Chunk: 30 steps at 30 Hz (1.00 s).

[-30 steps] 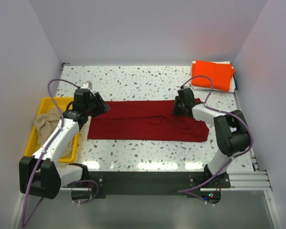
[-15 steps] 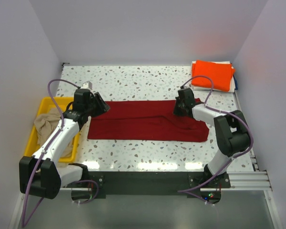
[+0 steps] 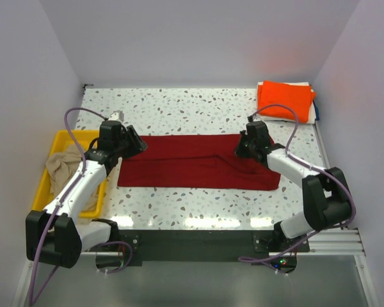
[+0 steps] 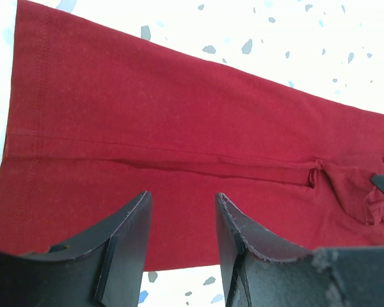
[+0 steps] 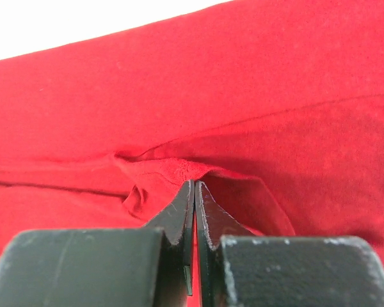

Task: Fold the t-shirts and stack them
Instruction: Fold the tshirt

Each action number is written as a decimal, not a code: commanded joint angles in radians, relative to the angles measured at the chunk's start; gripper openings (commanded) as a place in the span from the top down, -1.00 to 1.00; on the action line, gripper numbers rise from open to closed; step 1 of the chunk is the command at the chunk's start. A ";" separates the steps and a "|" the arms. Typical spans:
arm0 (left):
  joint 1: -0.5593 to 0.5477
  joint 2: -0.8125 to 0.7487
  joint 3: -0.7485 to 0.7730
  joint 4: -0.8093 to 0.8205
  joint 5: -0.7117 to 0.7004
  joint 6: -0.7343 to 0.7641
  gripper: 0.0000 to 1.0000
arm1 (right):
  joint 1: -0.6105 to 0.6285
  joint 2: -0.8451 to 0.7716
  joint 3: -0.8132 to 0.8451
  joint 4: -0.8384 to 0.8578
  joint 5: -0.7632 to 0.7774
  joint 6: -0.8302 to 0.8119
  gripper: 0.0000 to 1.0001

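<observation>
The dark red t-shirt (image 3: 192, 163) lies flat across the table middle as a long folded band. My left gripper (image 3: 138, 144) is open and empty just above its left end; in the left wrist view the fingers (image 4: 182, 198) straddle the near hem of the red cloth (image 4: 179, 121). My right gripper (image 3: 243, 149) is shut on a raised pinch of the red shirt (image 5: 179, 96) at its right end, with the fingertips (image 5: 194, 185) closed on the fold. The orange t-shirt (image 3: 285, 100) lies folded at the back right. The beige t-shirt (image 3: 64, 164) lies crumpled in the tray.
The yellow plastic tray (image 3: 65, 134) stands at the left edge beside my left arm. The orange shirt rests on a white folded cloth (image 3: 313, 110) in the back right corner. Walls close the table on three sides.
My right gripper has moved a little to the right with the cloth and its elbow has swung out to the right. The shirt's upper right corner has drawn in. The left arm has hardly moved.
</observation>
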 commanded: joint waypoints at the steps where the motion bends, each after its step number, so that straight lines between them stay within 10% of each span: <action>1: -0.001 -0.029 -0.008 0.015 0.009 0.019 0.02 | 0.008 -0.072 -0.044 0.038 -0.026 0.028 1.00; 30: -0.001 -0.089 -0.100 0.026 0.011 -0.013 0.02 | 0.206 -0.122 -0.174 0.092 0.013 0.097 0.99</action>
